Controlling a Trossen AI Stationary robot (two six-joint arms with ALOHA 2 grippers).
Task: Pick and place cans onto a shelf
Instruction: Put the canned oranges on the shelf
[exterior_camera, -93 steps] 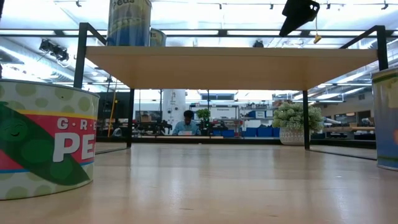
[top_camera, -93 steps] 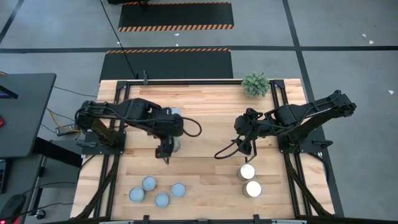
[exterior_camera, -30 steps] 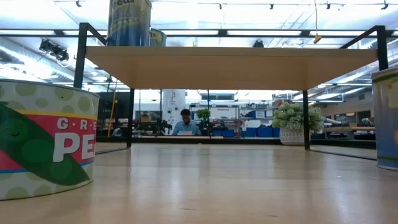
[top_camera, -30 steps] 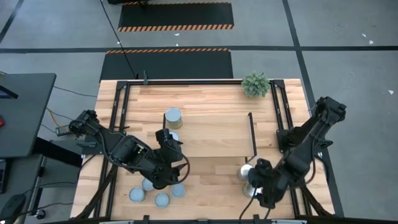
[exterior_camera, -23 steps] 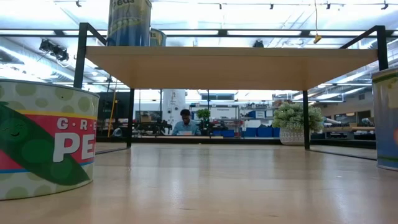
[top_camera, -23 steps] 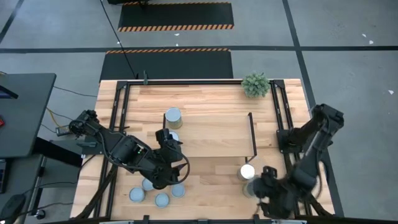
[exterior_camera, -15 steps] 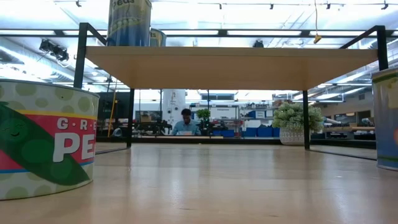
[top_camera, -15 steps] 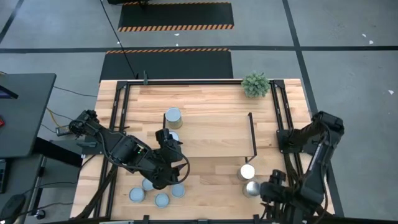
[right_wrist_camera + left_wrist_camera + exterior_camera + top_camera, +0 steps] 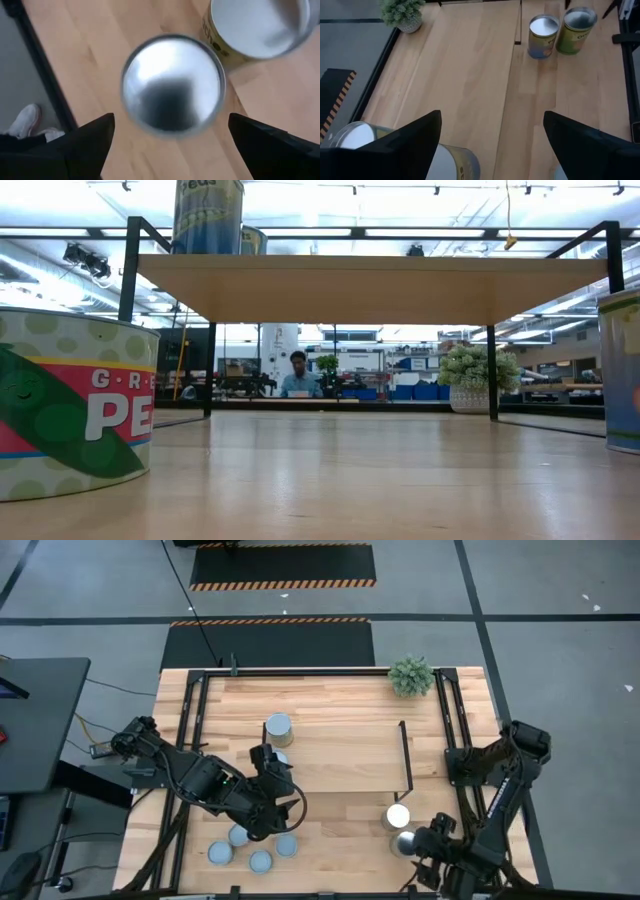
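Right hand [image 9: 170, 145] swung from the low light-wood shelf [image 9: 340, 755] to hover, fingers spread, over a silver-topped can [image 9: 172, 82]; pickup next.

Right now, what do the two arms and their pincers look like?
Both arms are dark, jointed, and trail black cables. The left pincer and right pincer each show two flat, black, wedge-shaped fingers without markings.
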